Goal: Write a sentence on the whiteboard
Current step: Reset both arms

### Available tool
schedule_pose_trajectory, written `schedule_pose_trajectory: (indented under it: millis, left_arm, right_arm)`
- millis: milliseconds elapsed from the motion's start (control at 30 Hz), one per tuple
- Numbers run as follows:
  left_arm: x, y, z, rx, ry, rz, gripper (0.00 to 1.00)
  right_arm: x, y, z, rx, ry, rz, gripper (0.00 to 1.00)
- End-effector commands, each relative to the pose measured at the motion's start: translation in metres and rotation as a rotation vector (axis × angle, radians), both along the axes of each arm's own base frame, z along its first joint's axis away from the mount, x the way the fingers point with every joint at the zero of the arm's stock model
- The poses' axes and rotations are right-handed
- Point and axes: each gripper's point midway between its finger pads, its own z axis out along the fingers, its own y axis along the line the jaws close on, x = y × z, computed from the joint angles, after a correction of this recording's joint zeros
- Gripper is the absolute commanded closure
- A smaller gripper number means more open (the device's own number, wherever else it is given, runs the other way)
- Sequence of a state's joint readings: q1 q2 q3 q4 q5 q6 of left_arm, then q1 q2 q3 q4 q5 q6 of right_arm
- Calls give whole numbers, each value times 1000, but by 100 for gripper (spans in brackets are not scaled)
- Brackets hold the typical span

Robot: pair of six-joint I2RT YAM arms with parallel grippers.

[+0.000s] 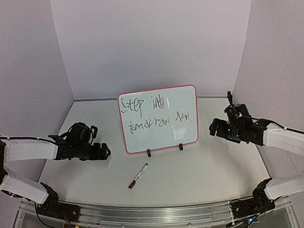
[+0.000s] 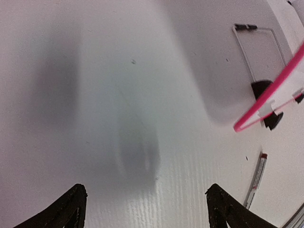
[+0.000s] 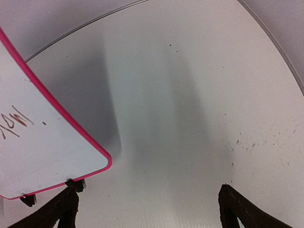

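The whiteboard (image 1: pixel 160 139) stands upright on two black clips in the middle of the table. The sentence (image 1: pixel 157 113) is on it in reddish-brown marker in two lines, starting "Step into". A marker (image 1: pixel 138 175) lies on the table in front of the board, apart from both grippers; it also shows in the left wrist view (image 2: pixel 255 180). My left gripper (image 1: pixel 104 151) is open and empty, left of the board. My right gripper (image 1: pixel 215 127) is open and empty, right of the board. The board's pink edge shows in the left wrist view (image 2: pixel 270 97) and its corner in the right wrist view (image 3: pixel 57 156).
White walls close the table (image 1: pixel 205 167) at the back and both sides. A metal rail (image 1: pixel 156 215) runs along the near edge between the arm bases.
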State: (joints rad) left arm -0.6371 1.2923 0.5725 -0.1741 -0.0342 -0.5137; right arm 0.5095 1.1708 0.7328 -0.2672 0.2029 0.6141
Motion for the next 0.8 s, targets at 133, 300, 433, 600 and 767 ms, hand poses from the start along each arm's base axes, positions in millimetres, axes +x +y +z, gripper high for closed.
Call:
schedule_pose_trajectory:
  millis: [133,300,433,600,767]
  left_arm:
    - [91,103,58,-95,-180,219,13]
    - [130,167,96,-93,-320,412,12]
    - [148,198,141,4,-530,525,12]
    - [148,230,154,176,-768,616,6]
    - [145,238,130,269,-780,620,2]
  right_arm:
    - [12,-73,6,-90,-66,-132,2]
    - [20,-97,28,-141,-179,-172,2]
    - [22,-105,54,-194,-320,-184,2]
    - [21,-115,55,-260,-471,-213,2]
    - [16,-117,36,-384,-587,-166,2]
